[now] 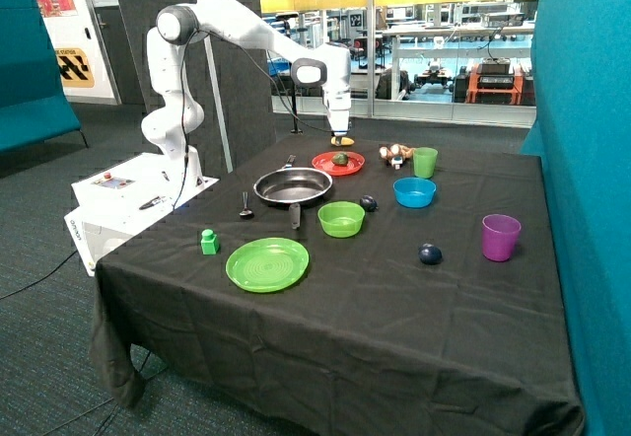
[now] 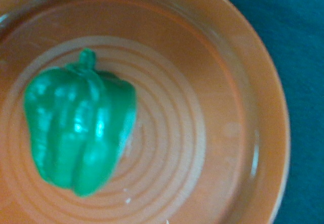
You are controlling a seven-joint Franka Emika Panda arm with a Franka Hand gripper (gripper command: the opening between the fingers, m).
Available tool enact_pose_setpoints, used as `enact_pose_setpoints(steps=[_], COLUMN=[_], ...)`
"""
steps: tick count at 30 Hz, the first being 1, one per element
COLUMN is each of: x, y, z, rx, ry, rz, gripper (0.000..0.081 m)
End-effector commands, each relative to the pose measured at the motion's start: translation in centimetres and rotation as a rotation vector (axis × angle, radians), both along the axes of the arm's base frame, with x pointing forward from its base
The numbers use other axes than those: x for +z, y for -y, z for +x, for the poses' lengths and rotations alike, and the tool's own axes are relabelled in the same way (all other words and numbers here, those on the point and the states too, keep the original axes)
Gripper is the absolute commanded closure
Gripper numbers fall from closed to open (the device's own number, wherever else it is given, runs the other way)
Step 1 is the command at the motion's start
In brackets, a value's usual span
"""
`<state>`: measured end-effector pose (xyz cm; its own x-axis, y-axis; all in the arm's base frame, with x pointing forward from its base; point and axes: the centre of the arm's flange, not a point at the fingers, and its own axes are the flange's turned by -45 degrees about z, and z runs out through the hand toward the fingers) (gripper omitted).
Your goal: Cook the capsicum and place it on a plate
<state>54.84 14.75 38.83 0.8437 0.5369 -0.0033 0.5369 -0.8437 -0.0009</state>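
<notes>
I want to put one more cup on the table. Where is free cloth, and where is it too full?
Free cloth: the wide front strip before the green plate and the purple cup, and the patch between the dark blue ball and the green bowl. Crowded: the back, around the pan, the red plate with the capsicum under the gripper, and the blue bowl.

The arm reaches outward (elbow raised), its hand (image 1: 341, 140) pointing straight down.

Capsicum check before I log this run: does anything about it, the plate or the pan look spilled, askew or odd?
Nothing stands out. The dark green toy capsicum lies on its side inside the round red-orange plastic plate, the gripper hovers above it, and the grey metal frying pan sits empty beside the plate.
</notes>
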Motion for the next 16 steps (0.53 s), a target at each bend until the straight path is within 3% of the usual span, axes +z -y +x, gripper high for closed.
enact_pose_setpoints(steps=[1, 6, 16], x=[0.0, 0.1, 0.7], y=[2.5, 4.2, 7.2], z=[0.3, 1.1, 0.8], rx=[-0.025, -0.038, 0.013], ry=[0.0033, 0.0033, 0.0033], rz=[0.001, 0.001, 0.0011], gripper=[0.0134, 0.0132, 0.0143])
